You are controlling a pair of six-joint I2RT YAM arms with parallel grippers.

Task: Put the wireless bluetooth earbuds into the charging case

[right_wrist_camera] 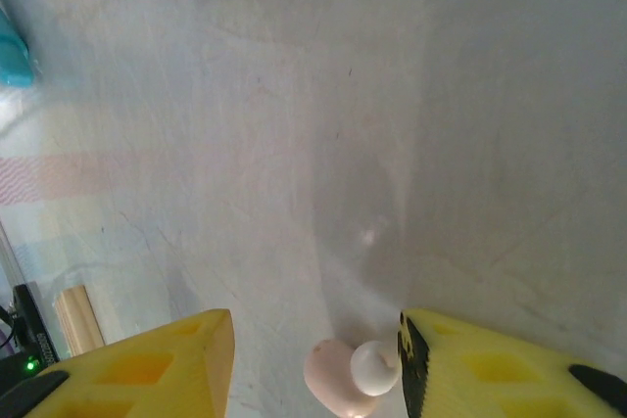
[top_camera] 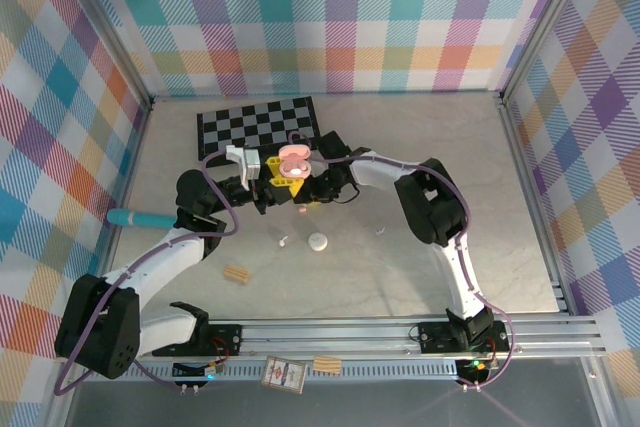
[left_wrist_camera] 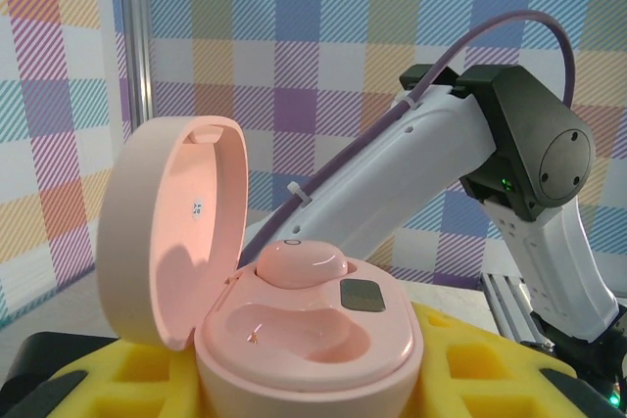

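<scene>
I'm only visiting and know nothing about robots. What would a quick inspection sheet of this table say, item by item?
Surface: pale stone-look table.
Job's things: pink charging case open, lid up; seated earbud in the far slot, near slot empty; loose pink earbud between the right claw's fingers; tiny white piece, likely an earbud, on the table.
Clutter: teal cylinder, wooden block, white round piece, card on the front rail.
Claws: left claw shut on the case; right claw open.
Cables: purple cable running along the right arm.
Surroundings: plaid walls, checkerboard mat.
</scene>
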